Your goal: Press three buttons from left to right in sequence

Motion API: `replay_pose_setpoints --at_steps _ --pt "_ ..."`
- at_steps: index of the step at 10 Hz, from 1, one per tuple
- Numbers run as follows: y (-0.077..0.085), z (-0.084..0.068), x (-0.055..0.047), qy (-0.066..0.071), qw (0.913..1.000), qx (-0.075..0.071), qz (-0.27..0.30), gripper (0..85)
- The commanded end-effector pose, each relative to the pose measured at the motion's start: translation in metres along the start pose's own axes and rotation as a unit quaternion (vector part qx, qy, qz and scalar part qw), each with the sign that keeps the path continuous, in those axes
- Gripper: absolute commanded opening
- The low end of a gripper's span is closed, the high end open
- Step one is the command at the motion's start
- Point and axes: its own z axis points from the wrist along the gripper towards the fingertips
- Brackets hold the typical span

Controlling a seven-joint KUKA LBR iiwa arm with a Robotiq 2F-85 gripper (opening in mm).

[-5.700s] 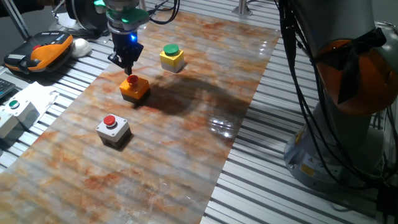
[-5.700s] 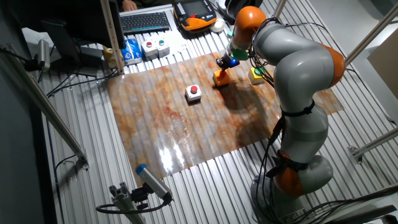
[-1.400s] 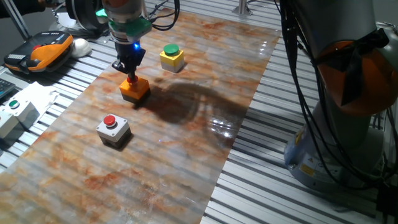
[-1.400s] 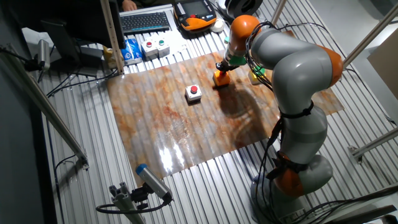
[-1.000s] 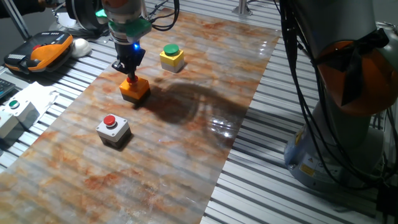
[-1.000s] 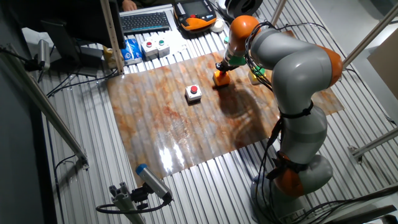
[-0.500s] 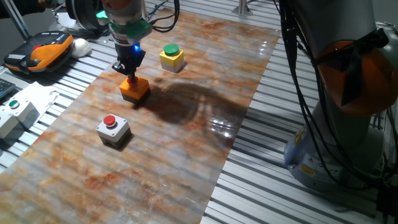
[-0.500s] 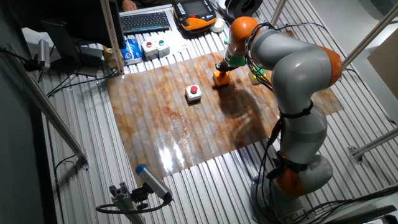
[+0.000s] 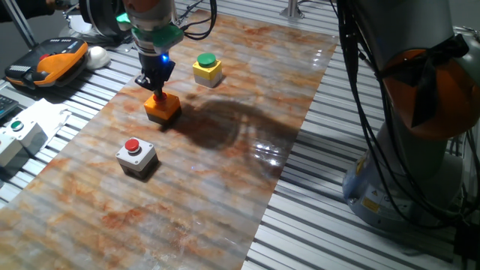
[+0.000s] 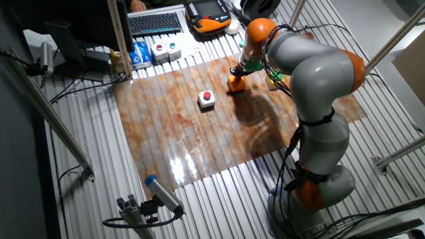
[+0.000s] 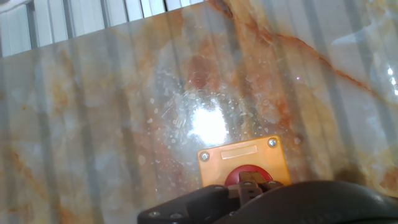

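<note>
Three button boxes stand on the marble mat (image 9: 225,165): grey with a red cap (image 9: 136,156) at the left, orange (image 9: 163,107) in the middle, yellow with a green cap (image 9: 208,70) at the right. My gripper (image 9: 157,92) points straight down onto the orange box, its tips touching the box's red cap. In the hand view the fingertips (image 11: 250,182) meet each other on the red cap (image 11: 239,176) of the orange box (image 11: 242,158). The other fixed view shows the gripper (image 10: 236,74) over the orange box (image 10: 235,83), with the grey box (image 10: 207,99) to its left.
A white box with a small green button (image 9: 19,135) sits off the mat at the left. An orange-black pendant (image 9: 49,60) and a white mouse (image 9: 97,55) lie behind it. A keyboard (image 10: 154,23) lies beside the pendant. The arm's base (image 9: 405,150) stands at the right.
Since the oldest frames the gripper has come down from just above the orange box onto its red cap. Over the last second nothing has visibly moved.
</note>
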Motion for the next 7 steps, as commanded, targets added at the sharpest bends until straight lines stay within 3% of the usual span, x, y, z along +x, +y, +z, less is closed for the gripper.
replay_pose_setpoints --at_steps 1,3,5,7 --pt "0.000 0.002 0.001 0.000 1.0000 0.001 0.000 0.0" --pt "0.000 0.002 0.001 0.000 1.0000 -0.003 0.001 0.0" --pt "0.000 -0.009 -0.004 0.013 0.9998 -0.017 0.005 0.0" --pt "0.000 -0.021 -0.009 0.021 0.9995 -0.022 0.011 0.0"
